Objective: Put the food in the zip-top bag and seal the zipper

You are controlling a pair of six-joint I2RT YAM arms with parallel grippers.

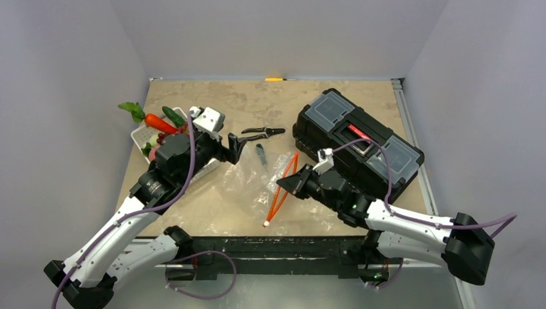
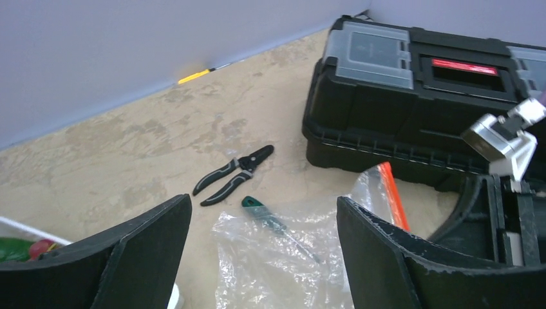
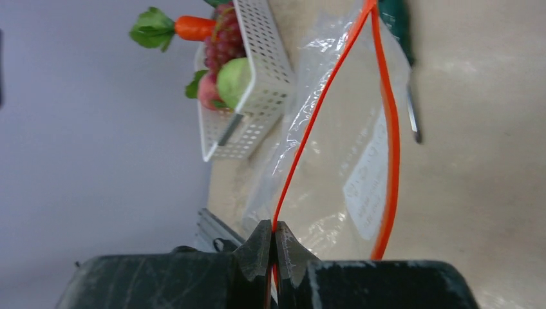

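Note:
The clear zip-top bag [image 1: 248,187] is mid-table, its zipper edge lifted off the table. Its orange-red zipper [image 1: 283,187] faces right with the two lips parted. My right gripper [image 1: 288,185] is shut on the upper lip; in the right wrist view the jaws [image 3: 273,226] pinch the thin strip [image 3: 309,125], and the other lip [image 3: 391,148] bows away. My left gripper [image 1: 235,148] is open and empty above the bag's far left corner; the bag [image 2: 277,264] shows between its fingers [image 2: 138,251]. The carrot [image 1: 160,122], cucumber [image 1: 172,116], grapes [image 3: 222,38], cabbage [image 3: 233,80] and peach [image 3: 207,93] are in the basket.
A white slotted basket [image 1: 143,136] stands at the left, beside the left arm. Black-handled pliers [image 1: 263,132] and a green-handled screwdriver [image 1: 261,154] lie just beyond the bag, the screwdriver's shaft under its edge. A black toolbox [image 1: 357,145] stands at the right behind the right gripper.

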